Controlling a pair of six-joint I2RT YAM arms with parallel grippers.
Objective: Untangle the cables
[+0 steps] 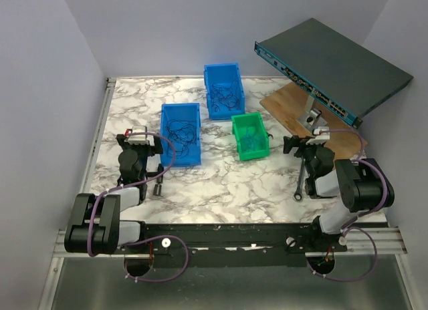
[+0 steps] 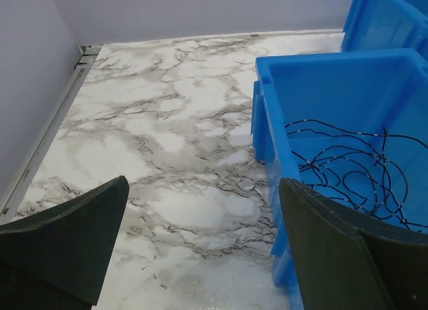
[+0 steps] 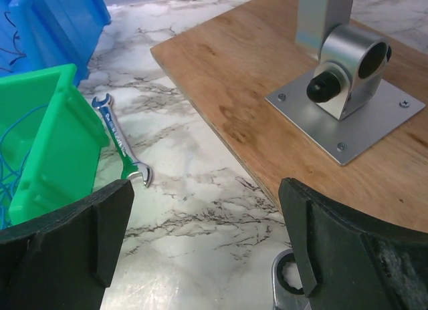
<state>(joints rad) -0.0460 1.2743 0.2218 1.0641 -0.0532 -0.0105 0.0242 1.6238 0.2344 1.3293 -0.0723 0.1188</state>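
Tangled thin black cables (image 2: pixel 351 160) lie in the near blue bin (image 1: pixel 180 133). More dark cables (image 1: pixel 224 93) lie in the far blue bin (image 1: pixel 223 73). A thin blue cable (image 3: pixel 8 160) lies in the green bin (image 1: pixel 249 136). My left gripper (image 1: pixel 140 141) is open and empty over the table, just left of the near blue bin (image 2: pixel 267 123); in the left wrist view the gripper (image 2: pixel 202 186) frames bare marble. My right gripper (image 1: pixel 306 145) is open and empty, between the green bin (image 3: pixel 50 143) and the wooden board (image 3: pixel 254 103).
A network switch (image 1: pixel 331 69) rests tilted on a metal stand (image 3: pixel 348 76) on the wooden board (image 1: pixel 287 104). A green-handled wrench (image 3: pixel 120 141) lies beside the green bin. A ring spanner (image 1: pixel 301 181) lies under the right gripper. A small black part (image 1: pixel 158 187) lies near the left arm.
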